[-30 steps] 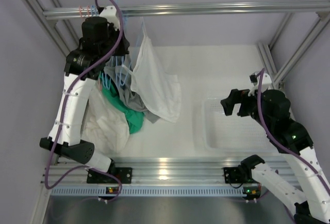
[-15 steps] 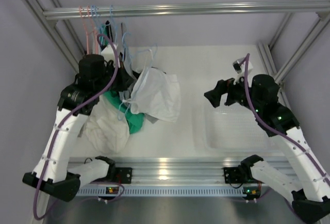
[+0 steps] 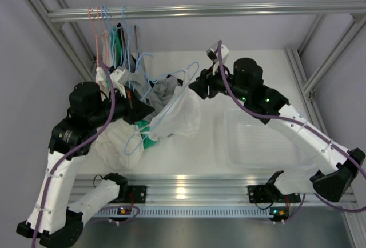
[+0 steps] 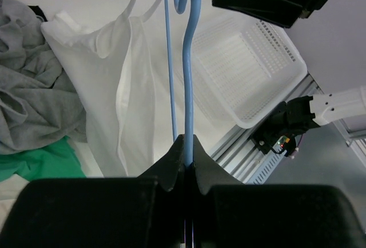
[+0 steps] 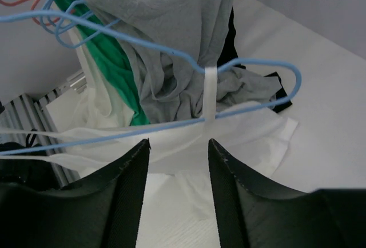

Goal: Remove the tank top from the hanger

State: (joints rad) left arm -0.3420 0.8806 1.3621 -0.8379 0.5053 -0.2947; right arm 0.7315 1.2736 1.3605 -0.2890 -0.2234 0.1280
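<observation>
My left gripper (image 3: 139,111) is shut on the lower end of a light blue hanger (image 4: 188,71), whose rod runs up out of the closed jaws. The white tank top (image 3: 180,114) hangs from that hanger over the table, one thin strap (image 5: 210,91) looped over the wire. My right gripper (image 3: 197,86) is at the hanger's far end, just above the tank top. Its fingers (image 5: 136,174) stand apart, with the white cloth (image 5: 240,136) and the hanger wire (image 5: 254,63) right in front of them and nothing clamped between them.
A pile of grey (image 5: 171,36), green (image 3: 150,135) and white (image 3: 117,142) clothes lies left of the tank top. More hangers (image 3: 106,18) hang on the metal rail (image 3: 229,10) at the back left. A white mesh basket (image 3: 229,145) stands on the right.
My left arm has brought the hanger and tank top down from the rail toward the table's middle. My right arm has swung from over the basket to the hanger, its jaws narrowing.
</observation>
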